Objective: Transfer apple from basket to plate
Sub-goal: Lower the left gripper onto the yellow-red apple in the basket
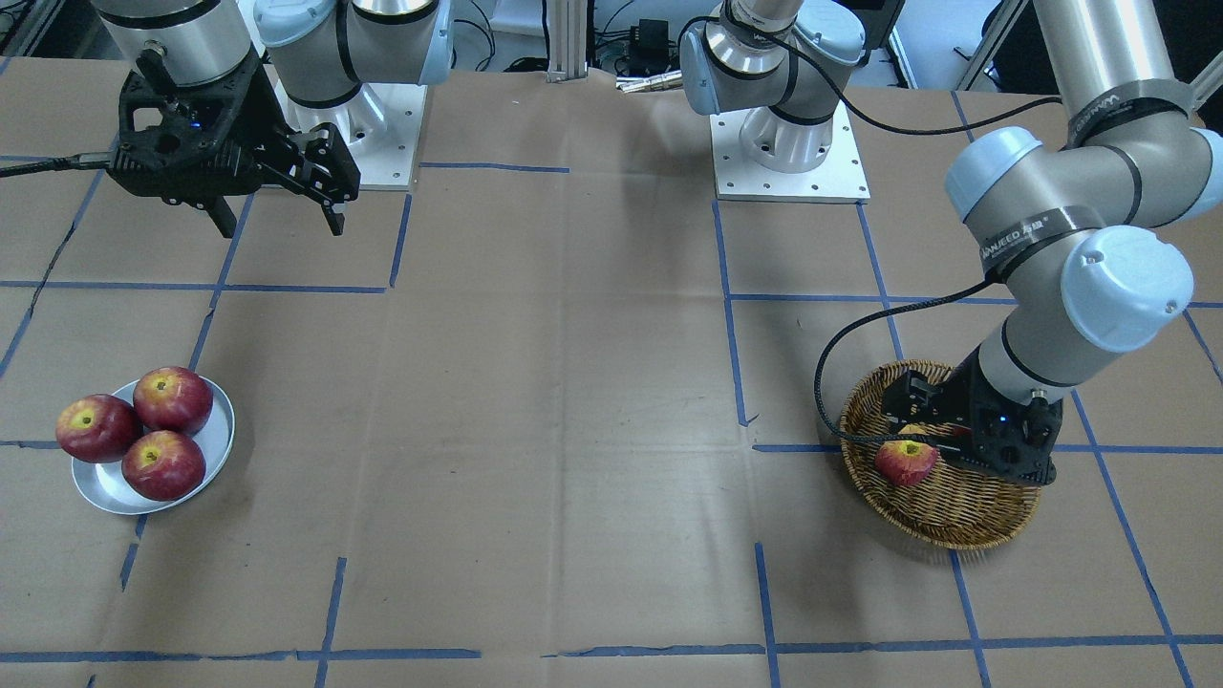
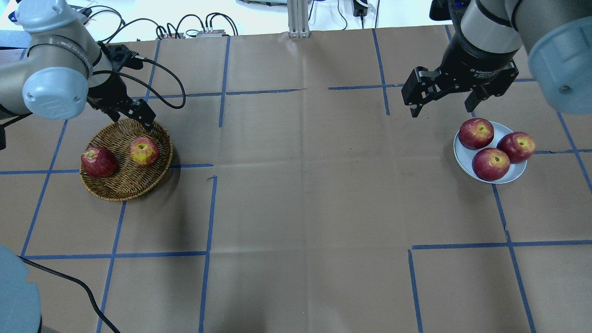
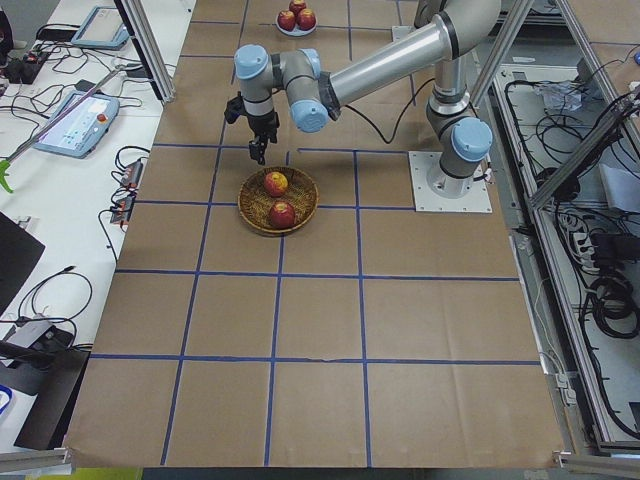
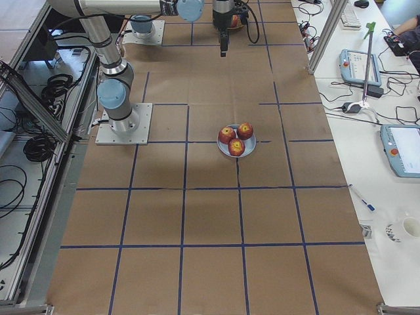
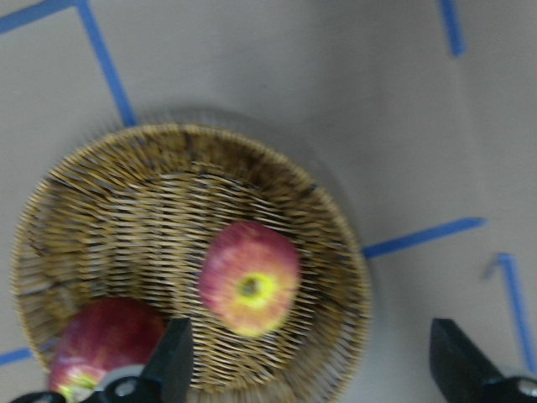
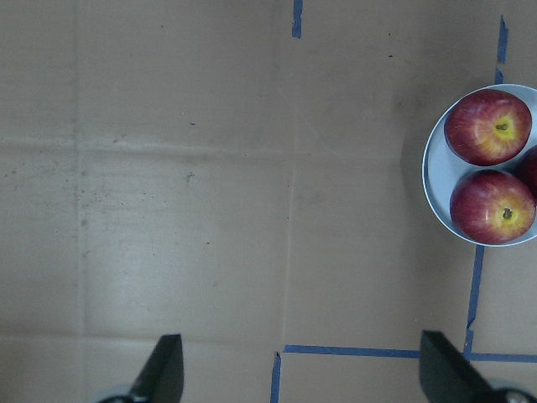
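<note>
There are one pale apple (image 2: 144,151), one dark apple (image 2: 98,162), three glossy apples (image 2: 490,163), one basket (image 2: 125,186), one plate (image 2: 514,172).

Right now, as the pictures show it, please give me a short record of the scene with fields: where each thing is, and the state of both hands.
target apple: pale, yellow patch up, lying in the basket, not gripped
dark red apple: in the same basket, beside it
basket: on the table, robot's left side
plate: robot's right side, holds three glossy red apples
left hand: open, empty, above the basket
right hand: open, empty, above bare table near the plate
task state: transfer not yet done
</note>
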